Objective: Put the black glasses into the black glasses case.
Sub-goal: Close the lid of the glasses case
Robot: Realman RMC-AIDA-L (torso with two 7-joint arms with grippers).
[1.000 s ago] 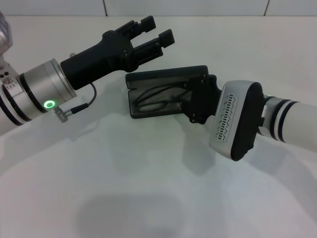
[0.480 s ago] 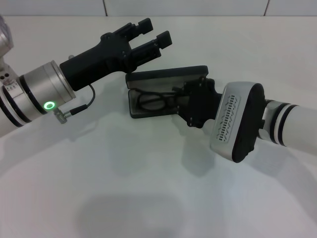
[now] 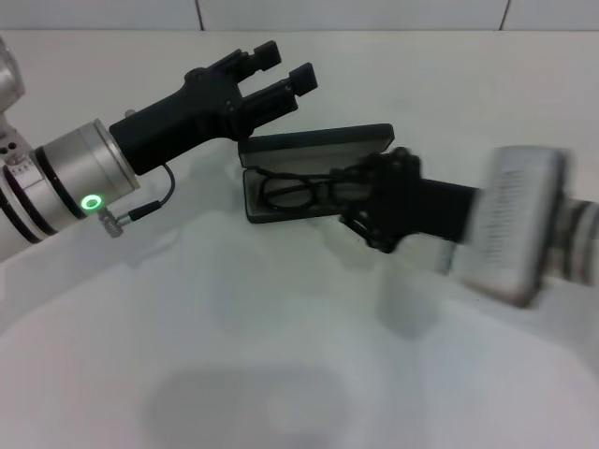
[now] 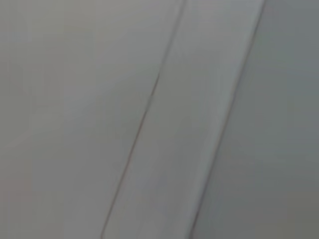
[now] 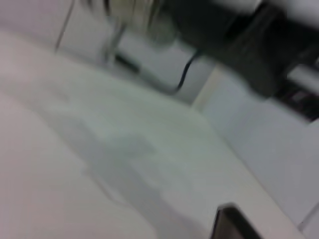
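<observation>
Black glasses (image 3: 301, 190) lying inside open black glasses case (image 3: 314, 150) | left gripper (image 3: 281, 77) spread, empty, above lid | right gripper (image 3: 374, 201) at case edge, fingers unreadable | risk: snagging frame, dragging glasses out

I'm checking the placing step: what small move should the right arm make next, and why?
Probably draw the right gripper clear: the black glasses already lie inside the open black glasses case. The left gripper hovers open behind its lid.

White tabletop (image 3: 281, 374), soft shadows; white tiled wall (image 3: 374, 11) behind w/ dark seams.
</observation>
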